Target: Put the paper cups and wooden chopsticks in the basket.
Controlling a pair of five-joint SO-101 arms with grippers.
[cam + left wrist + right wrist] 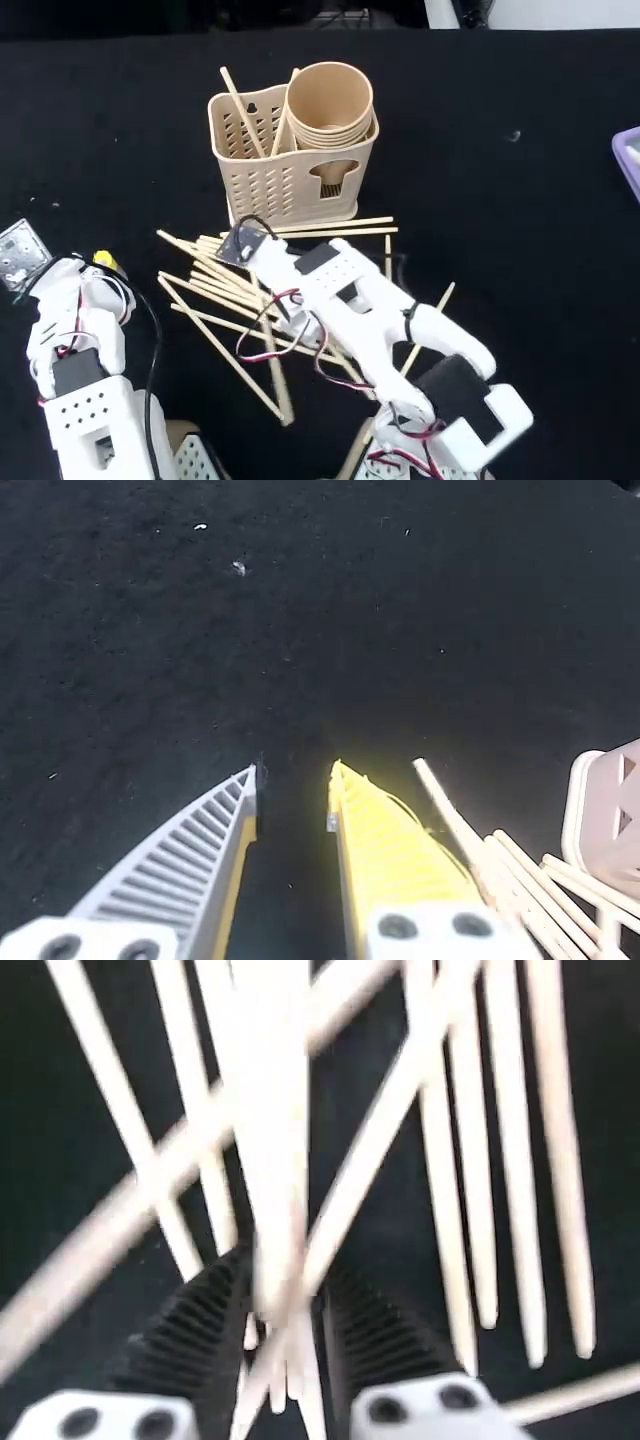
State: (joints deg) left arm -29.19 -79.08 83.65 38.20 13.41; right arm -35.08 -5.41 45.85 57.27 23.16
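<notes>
The right gripper (pixel 285 1300) is held low among the chopsticks (pixel 270 1110), jaws clamped on some; the jaws of the left gripper (pixel 292 780) are parted.

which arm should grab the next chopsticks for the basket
Right. The right gripper is down among the loose chopsticks, just in front of the basket. The left gripper sits off to the side over bare table.

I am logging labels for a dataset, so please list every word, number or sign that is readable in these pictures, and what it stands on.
None: no text can be read in any view.
The basket has only slots and one cut-out shape, no print.
The paper cups are plain.
The chopsticks are bare wood.
</notes>
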